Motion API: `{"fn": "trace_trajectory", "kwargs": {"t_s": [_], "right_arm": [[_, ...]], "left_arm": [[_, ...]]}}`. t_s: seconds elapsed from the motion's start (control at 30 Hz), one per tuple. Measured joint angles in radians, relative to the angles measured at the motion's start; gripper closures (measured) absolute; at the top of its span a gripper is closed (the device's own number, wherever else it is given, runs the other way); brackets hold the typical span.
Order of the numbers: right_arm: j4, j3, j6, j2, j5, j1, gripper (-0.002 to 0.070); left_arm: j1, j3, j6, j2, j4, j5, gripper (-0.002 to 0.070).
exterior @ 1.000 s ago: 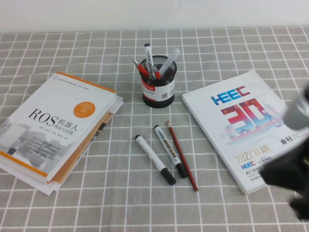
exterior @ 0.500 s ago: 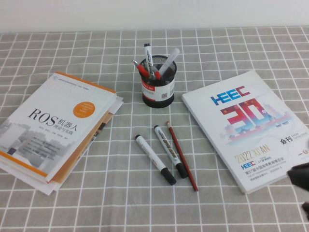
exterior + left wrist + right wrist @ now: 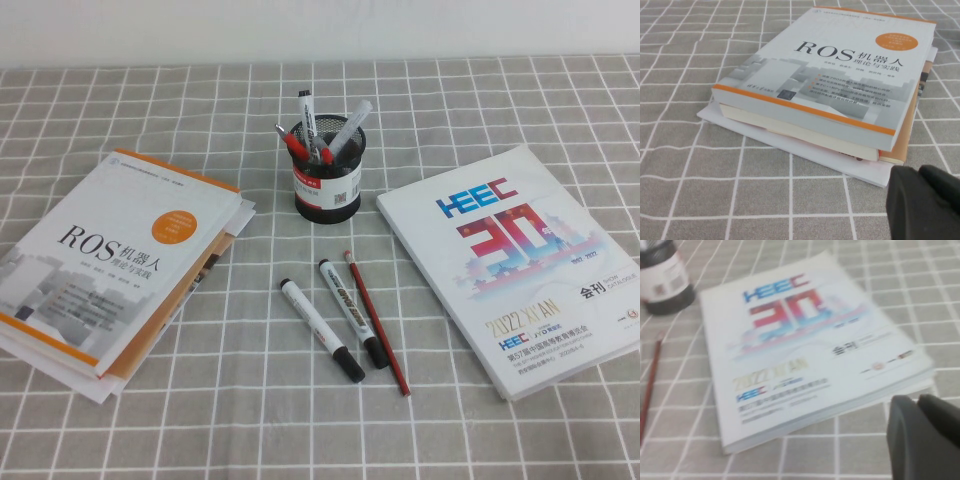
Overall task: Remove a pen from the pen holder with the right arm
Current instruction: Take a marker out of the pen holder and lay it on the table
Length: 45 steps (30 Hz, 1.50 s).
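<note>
Grey checked tablecloth (image 3: 240, 420), white wall (image 3: 320, 25) behind. Pen holder (image 3: 327, 175), pens (image 3: 307, 118) inside, stands between book stack (image 3: 120, 250) and magazine (image 3: 510, 260). Left gripper (image 3: 918, 171) closed beside the stack; right gripper (image 3: 916, 400) closed beside the magazine.

A grey checked cloth (image 3: 200, 440) covers the table. On the left, a ROS book (image 3: 120, 250) tops a skewed pile (image 3: 805, 131). On the right lies a white HEEC magazine (image 3: 515, 265). Between them, two white markers lie almost parallel, the left marker (image 3: 321, 330) and the right marker (image 3: 352, 312), black caps toward the near edge. A red pencil (image 3: 378, 324) lies just beside the right one.
</note>
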Motion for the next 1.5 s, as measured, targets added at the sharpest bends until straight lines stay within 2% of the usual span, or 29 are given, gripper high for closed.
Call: {"fn": "trace_trajectory", "kwargs": {"t_s": [0.17, 0.37, 0.63, 0.87, 1.5], "right_arm": [[0.001, 0.075, 0.0, -0.161, -0.01, -0.056, 0.0688], [-0.055, 0.084, 0.0, -0.268, 0.0, -0.057, 0.0688], [-0.165, 0.085, 0.0, -0.274, 0.061, -0.057, 0.0688], [-0.152, 0.085, 0.0, -0.274, 0.166, -0.057, 0.0688], [-0.144, 0.085, 0.0, -0.274, 0.171, -0.057, 0.0688]], "left_arm": [[0.0, 0.0, 0.0, 0.0, 0.0, 0.0, 0.0678], [0.0, 0.0, 0.0, 0.0, 0.0, 0.0, 0.0678], [0.0, 0.0, 0.0, 0.0, 0.0, 0.0, 0.0678], [0.0, 0.0, 0.0, 0.0, 0.0, 0.0, 0.0678], [0.0, 0.0, 0.0, 0.0, 0.0, 0.0, 0.0678]]}}
